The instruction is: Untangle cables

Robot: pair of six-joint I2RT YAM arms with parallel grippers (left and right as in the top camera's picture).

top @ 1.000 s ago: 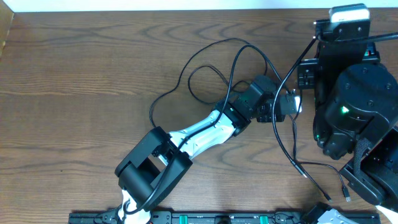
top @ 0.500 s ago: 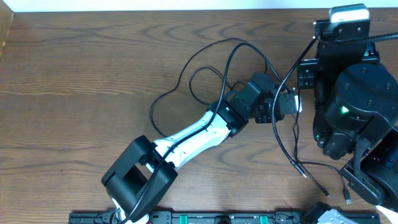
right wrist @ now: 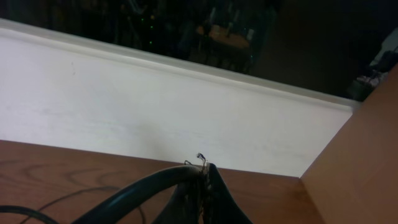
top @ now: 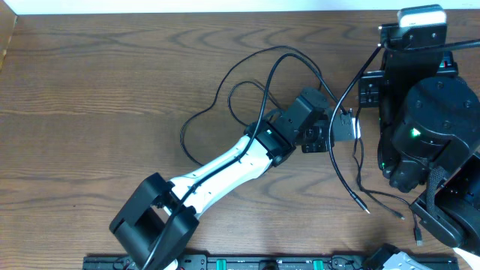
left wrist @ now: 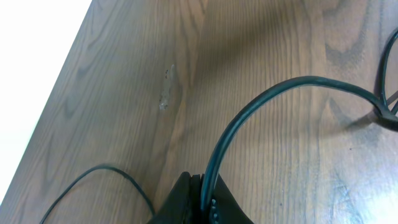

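Observation:
Thin black cables lie in crossing loops on the wooden table. My left gripper sits at the right end of these loops, next to the right arm's forearm. In the left wrist view the left gripper is shut on a black cable that arcs up and off to the right. In the right wrist view my right gripper is shut on another black cable, held above the table near the back wall. A long black cable runs from the right arm down to a plug end.
The bulky black right arm fills the table's right side. More plug ends lie near the front right. A white wall borders the far edge. A black rail runs along the front.
The left gripper's jaws have closed on the black cable. The left arm's elbow has swung down and to the left while the gripper stayed near the same spot. The right arm has not moved.

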